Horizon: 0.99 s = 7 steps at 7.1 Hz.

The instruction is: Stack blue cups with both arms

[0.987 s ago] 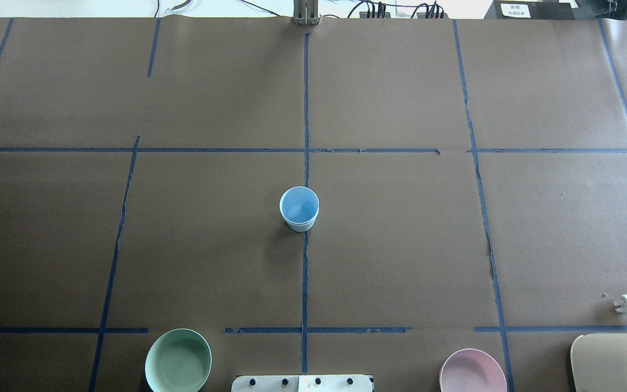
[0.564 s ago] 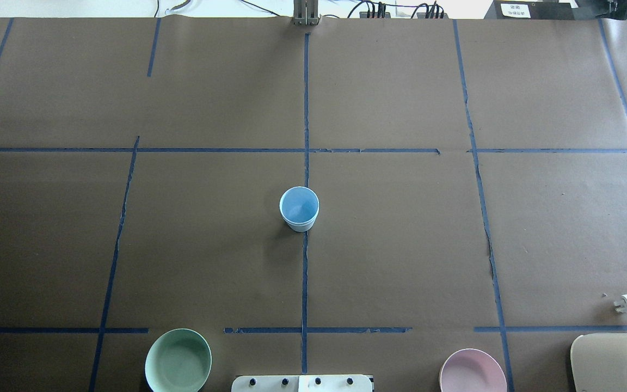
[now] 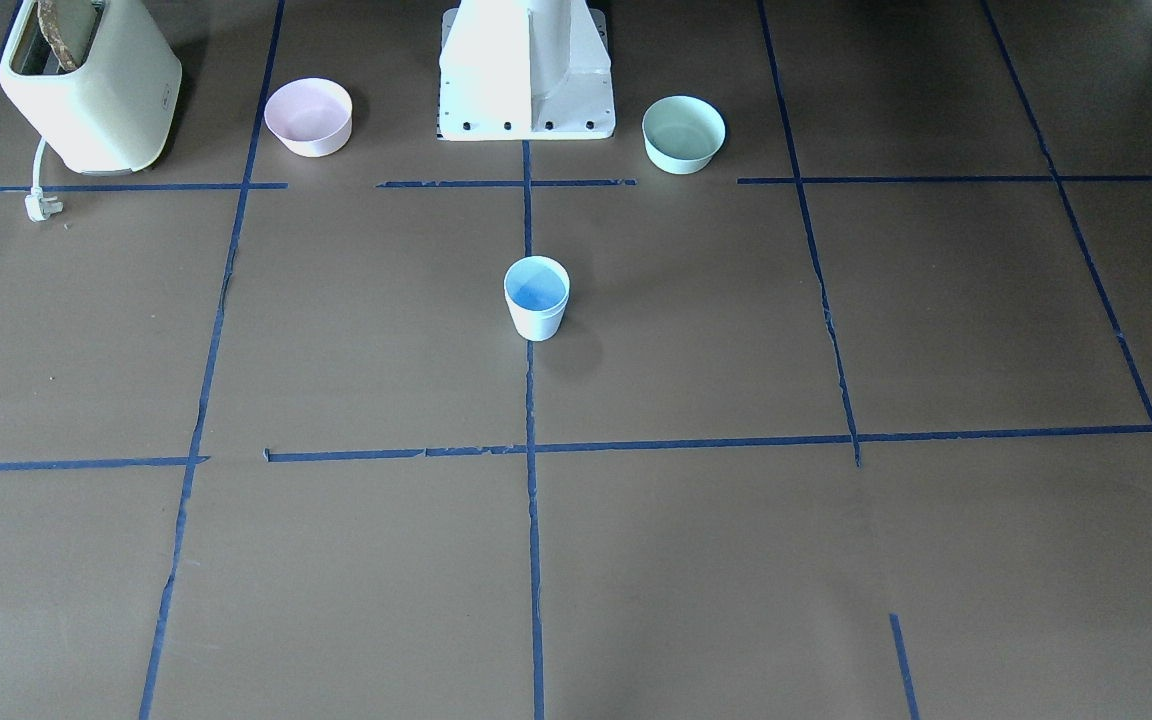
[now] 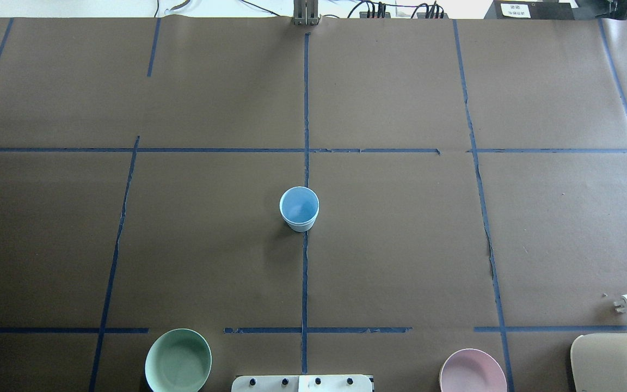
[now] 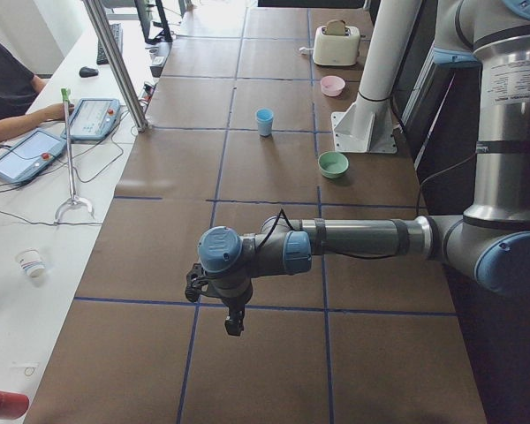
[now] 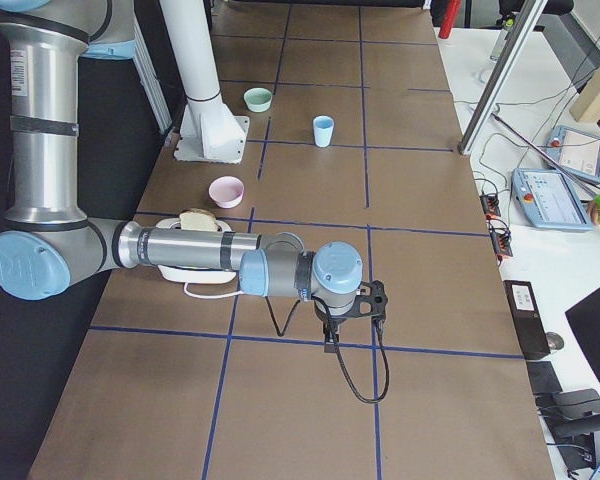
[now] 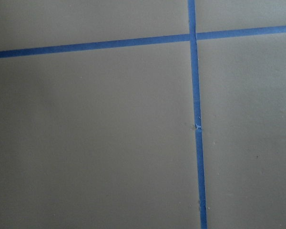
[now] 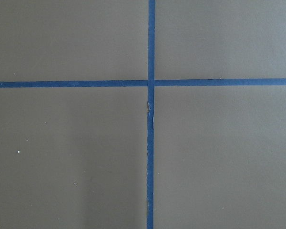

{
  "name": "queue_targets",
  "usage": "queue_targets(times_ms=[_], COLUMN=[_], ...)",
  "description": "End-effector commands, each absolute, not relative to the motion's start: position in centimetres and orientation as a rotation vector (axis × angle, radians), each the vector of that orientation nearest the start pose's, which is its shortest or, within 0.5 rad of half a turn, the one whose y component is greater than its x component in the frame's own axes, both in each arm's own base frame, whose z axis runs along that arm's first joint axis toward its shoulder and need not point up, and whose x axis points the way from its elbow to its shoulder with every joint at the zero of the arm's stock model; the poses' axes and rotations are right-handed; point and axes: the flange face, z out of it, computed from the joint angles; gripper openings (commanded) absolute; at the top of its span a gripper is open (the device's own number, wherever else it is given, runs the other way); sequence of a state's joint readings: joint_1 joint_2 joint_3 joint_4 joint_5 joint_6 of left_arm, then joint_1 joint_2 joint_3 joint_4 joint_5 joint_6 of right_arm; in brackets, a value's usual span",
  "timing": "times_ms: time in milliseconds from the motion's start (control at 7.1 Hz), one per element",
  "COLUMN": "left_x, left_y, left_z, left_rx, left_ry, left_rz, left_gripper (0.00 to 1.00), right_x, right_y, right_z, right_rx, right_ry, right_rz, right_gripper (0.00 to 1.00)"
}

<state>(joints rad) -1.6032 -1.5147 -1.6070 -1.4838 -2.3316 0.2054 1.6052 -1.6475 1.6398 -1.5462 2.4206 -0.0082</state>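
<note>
One pale blue cup (image 4: 299, 208) stands upright on the centre tape line of the brown table; it also shows in the front view (image 3: 536, 297) and both side views (image 5: 264, 121) (image 6: 323, 130). No separate second cup shows; I cannot tell whether one is nested inside it. Neither arm shows in the overhead or front view. In the left side view my left gripper (image 5: 234, 322) hangs over the table's left end, far from the cup. In the right side view my right gripper (image 6: 330, 338) hangs over the right end. I cannot tell whether either is open. Both wrist views show only bare table and tape.
A mint-green bowl (image 4: 178, 360) and a pink bowl (image 4: 472, 372) sit near the white pedestal (image 3: 526, 70). A cream toaster (image 3: 91, 90) with its plug (image 4: 626, 305) stands at the robot's near right. An operator's desk with tablets (image 5: 26, 155) runs along the far edge.
</note>
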Motion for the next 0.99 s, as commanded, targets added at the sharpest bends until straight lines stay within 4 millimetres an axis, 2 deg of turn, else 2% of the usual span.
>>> queue_targets(times_ms=[0, 846], left_x=[-7.94, -7.94], left_y=[-45.75, -45.84], left_z=[67.72, 67.64], left_rx=[-0.007, -0.004], left_ry=[0.767, 0.767], left_rz=[0.126, 0.127], left_gripper=[1.0, 1.0], right_x=[7.54, 8.12], right_y=[-45.8, -45.62], right_z=[65.33, 65.42], right_rx=[0.035, 0.04], right_ry=[-0.849, -0.846], right_rz=[0.02, 0.028], right_gripper=[1.0, 1.0])
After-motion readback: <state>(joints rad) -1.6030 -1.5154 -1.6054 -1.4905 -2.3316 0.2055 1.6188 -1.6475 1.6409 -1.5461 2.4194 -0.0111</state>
